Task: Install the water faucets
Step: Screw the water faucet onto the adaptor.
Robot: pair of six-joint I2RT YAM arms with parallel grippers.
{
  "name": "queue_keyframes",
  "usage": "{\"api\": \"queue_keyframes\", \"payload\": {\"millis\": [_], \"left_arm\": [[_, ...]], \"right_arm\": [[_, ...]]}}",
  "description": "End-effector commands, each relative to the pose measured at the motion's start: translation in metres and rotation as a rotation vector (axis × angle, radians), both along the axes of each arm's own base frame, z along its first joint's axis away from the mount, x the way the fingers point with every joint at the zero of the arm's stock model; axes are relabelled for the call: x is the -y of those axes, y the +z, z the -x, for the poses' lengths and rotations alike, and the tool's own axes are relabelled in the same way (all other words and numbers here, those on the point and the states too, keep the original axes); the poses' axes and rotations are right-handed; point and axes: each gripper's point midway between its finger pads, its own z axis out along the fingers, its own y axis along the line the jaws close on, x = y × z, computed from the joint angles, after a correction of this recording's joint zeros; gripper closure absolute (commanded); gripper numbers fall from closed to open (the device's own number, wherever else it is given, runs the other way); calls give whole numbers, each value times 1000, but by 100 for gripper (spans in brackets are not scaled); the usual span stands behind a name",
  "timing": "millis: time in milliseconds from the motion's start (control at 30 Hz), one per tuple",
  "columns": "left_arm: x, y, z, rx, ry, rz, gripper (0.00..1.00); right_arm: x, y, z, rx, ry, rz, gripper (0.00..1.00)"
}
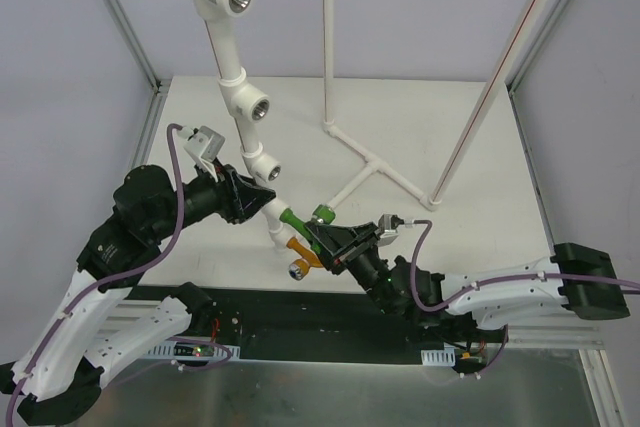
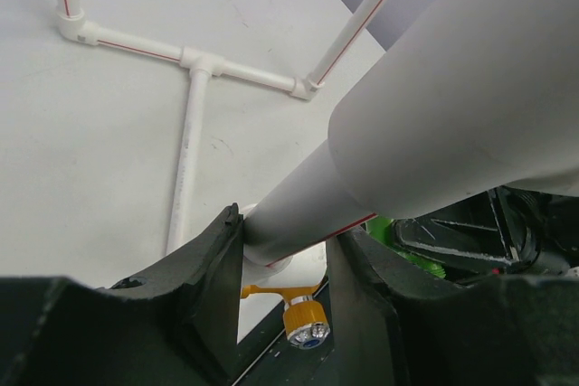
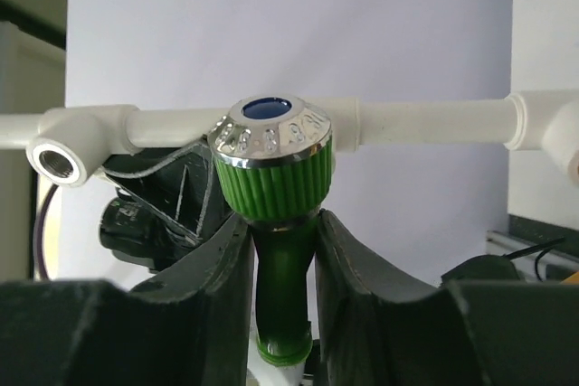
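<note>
Left gripper (image 1: 262, 199) is clamping the white pipe (image 1: 235, 77) low down, fingers pressing both sides. Green tap (image 1: 322, 213) is sitting at 4 to 5 o'clock of that grip, stem meeting the pipe's second-lowest fitting. Right gripper (image 3: 283, 250) is pinching its neck. Orange tap (image 1: 298, 259) is showing at 6 o'clock of the green one.

top: overhead from rear, wide | wrists: close-up, facing each other | all share: white pipe (image 1: 222, 47)
</note>
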Motion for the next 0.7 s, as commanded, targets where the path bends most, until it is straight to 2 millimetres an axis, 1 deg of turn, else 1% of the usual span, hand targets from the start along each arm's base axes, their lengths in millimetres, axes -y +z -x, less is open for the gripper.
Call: {"api": "queue_keyframes", "payload": {"millis": [0,100,233,267,300,333,367,433,533,567,633,667], "left_arm": [[4,-18,-3,-130,28,13,100],[5,-20,-4,-137,31,11,100],[5,-18,-4,-132,32,15,100],[5,-20,-5,-135,35,12,100],[4,-20,-6,-133,38,10,100],[4,-20,-6,-134,36,10,100],[5,-20,-6,-134,36,8,100],[5,-18,-5,-131,33,12,100],[5,-17,-5,-130,31,13,100],[5,-18,-5,-131,33,12,100],[5,-18,-5,-129,33,13,100],[5,-19,-5,-131,31,10,100]], "right_arm": [[28,28,-1,-138,1,-245,59],[35,26,0,-93,-4,-203,46],[49,13,-1,-42,-20,-143,36],[54,8,-2,-24,-29,-116,32],[59,4,-4,0,-43,-87,30],[64,0,-4,44,-60,-34,26],[68,-3,-6,96,-78,32,25],[78,-11,-10,237,-125,235,24],[93,-8,-18,605,-202,659,23],[97,-7,-19,778,-217,818,23],[96,-6,-16,1125,-221,1056,21],[92,-6,-8,1309,-205,1122,20]]}}
